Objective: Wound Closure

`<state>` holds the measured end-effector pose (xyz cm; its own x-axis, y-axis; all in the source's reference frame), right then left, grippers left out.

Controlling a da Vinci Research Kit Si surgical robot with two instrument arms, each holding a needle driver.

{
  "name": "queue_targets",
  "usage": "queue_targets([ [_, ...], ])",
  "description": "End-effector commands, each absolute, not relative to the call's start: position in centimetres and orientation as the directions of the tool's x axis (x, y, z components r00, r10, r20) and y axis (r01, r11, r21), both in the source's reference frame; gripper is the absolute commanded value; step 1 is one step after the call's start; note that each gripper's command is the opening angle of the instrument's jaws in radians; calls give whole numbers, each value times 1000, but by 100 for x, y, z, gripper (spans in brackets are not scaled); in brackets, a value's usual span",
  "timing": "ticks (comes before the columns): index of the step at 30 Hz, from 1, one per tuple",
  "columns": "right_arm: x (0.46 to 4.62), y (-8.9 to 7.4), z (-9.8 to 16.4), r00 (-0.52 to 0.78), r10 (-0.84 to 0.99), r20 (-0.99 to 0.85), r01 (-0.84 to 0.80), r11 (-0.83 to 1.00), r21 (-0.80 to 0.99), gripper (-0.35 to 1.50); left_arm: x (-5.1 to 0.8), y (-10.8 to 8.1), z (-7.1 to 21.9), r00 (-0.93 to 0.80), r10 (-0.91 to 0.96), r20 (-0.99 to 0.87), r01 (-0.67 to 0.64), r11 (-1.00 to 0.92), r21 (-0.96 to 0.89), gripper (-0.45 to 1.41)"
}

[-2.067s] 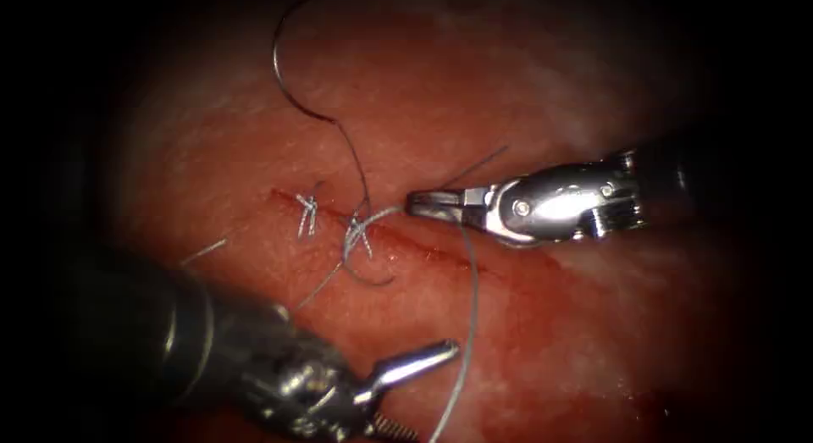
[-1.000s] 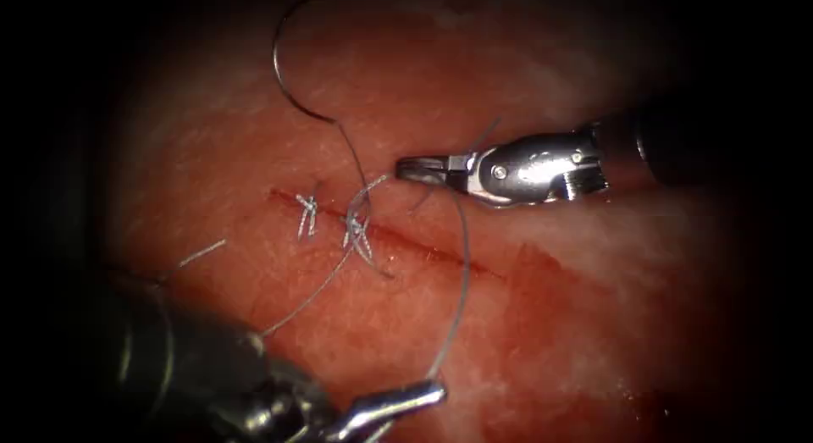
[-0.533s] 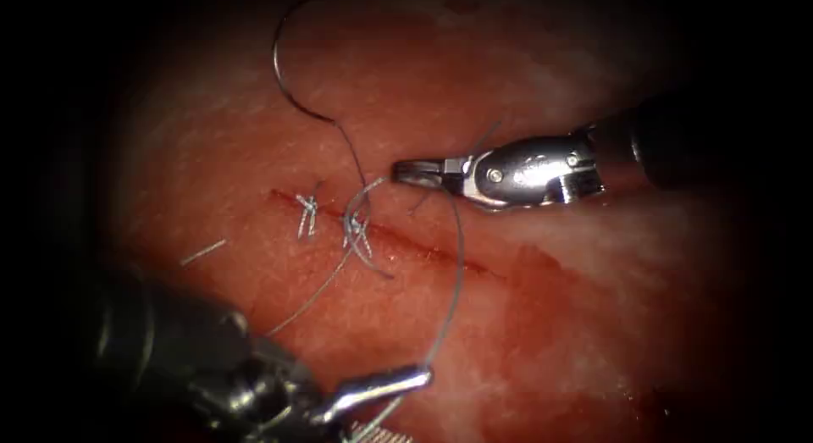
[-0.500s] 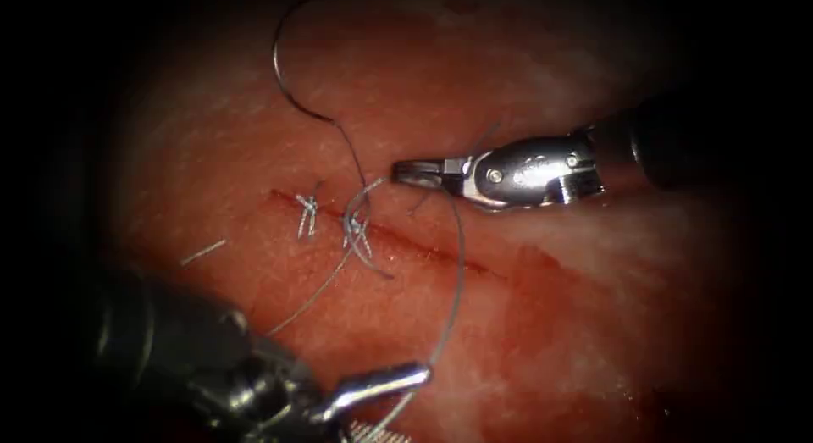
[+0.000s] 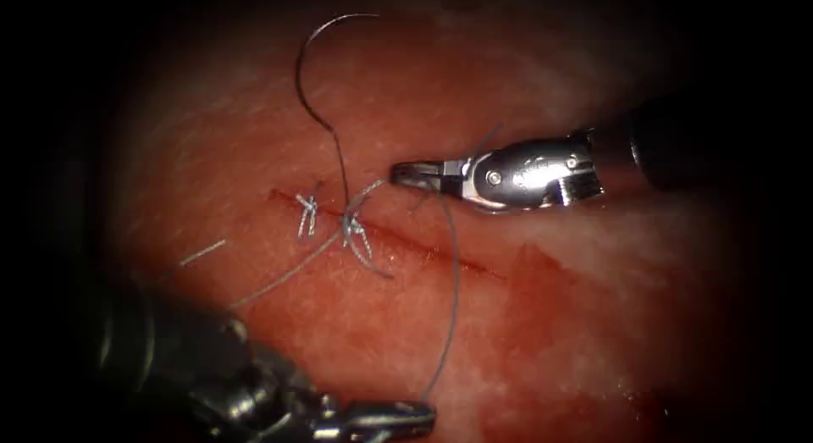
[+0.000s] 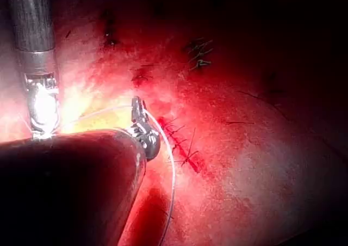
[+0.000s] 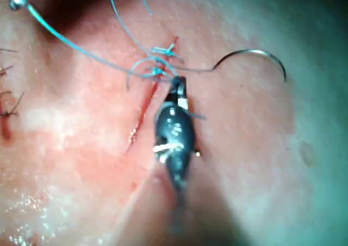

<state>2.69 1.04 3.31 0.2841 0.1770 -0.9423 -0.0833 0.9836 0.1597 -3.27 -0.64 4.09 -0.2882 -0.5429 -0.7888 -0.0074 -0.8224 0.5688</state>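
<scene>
Clamping thin thread [image 5: 451,274]: both steel pincers [image 5: 405,418] [image 5: 406,173]; curved needle [image 5: 315,62] free on glistening tissue [image 5: 550,307].

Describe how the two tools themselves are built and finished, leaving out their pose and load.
The right tool has slim shiny silver jaws on a polished silver wrist block with round pins and a ribbed rear, on a dark shaft. The left tool has shiny silver jaws and a knuckled metal wrist on a thick dark shaft.

The endoscope is looking down from above and in front at the tissue [image 5: 542,324]. Each wrist camera is sighting along its own shaft from very close. The endoscope and right wrist views are sharing the cut [image 5: 423,250] and its knotted stitches [image 5: 351,229].
</scene>
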Motion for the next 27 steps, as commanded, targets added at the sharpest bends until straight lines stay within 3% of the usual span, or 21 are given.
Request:
queue_targets([
  [1,275,93,336,283,180,-942,-81,983,164,-35,-330,-77,411,-285,-550,-785,0,-819,573,-45],
  [9,275,87,332,275,197,-941,-86,980,180,-35,-319,-69,399,-274,-546,-791,8,-824,566,-45],
  [10,275,84,331,269,203,-942,-89,979,185,-3,-316,-67,397,-272,-544,-794,9,-826,564,-45],
  [11,274,80,327,255,202,-946,-87,979,185,52,-314,-65,396,-269,-543,-795,9,-827,562,-45],
  [12,273,76,325,249,202,-947,-93,979,184,89,-311,-63,395,-266,-542,-797,10,-828,560,-45],
  [14,268,65,317,251,203,-946,-111,977,180,125,-302,-58,392,-255,-540,-802,12,-831,556,-45],
  [27,229,10,239,237,233,-943,-75,972,222,141,-262,-41,385,-287,-523,-803,18,-841,541,-45],
])
